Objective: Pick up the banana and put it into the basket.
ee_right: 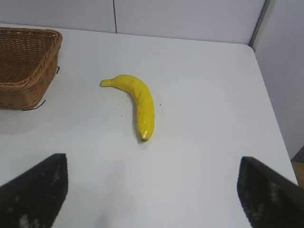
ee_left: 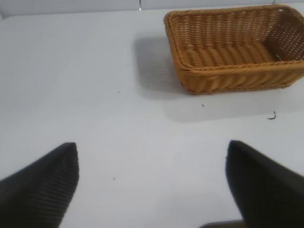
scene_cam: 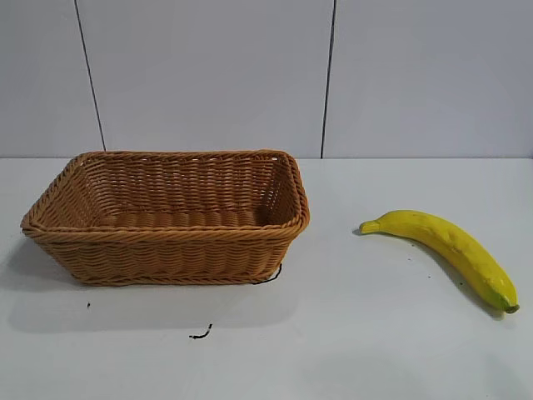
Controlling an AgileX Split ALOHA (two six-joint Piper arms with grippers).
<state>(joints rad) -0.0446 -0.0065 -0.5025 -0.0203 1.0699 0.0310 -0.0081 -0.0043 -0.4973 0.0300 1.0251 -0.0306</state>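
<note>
Grippers: left point(ee_left: 152, 183) open, facing basket point(ee_left: 236, 71); right point(ee_right: 152, 190) open, facing banana point(ee_right: 137, 102). Banana on table point(scene_cam: 358, 333), apart from basket.

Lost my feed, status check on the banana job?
Both jaws open, empty, above bare table. Banana on table right of basket, untouched. Basket empty. Path clear.

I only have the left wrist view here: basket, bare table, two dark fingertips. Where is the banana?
Observer: The banana lies on the table to the right of the basket, apart from it.
Operator: Is anything gripping it?
Observer: No. The right gripper hangs open short of it, fingers wide apart.
Operator: Which end faces that gripper?
Observer: The greenish tip; the stem end points toward the basket.
</note>
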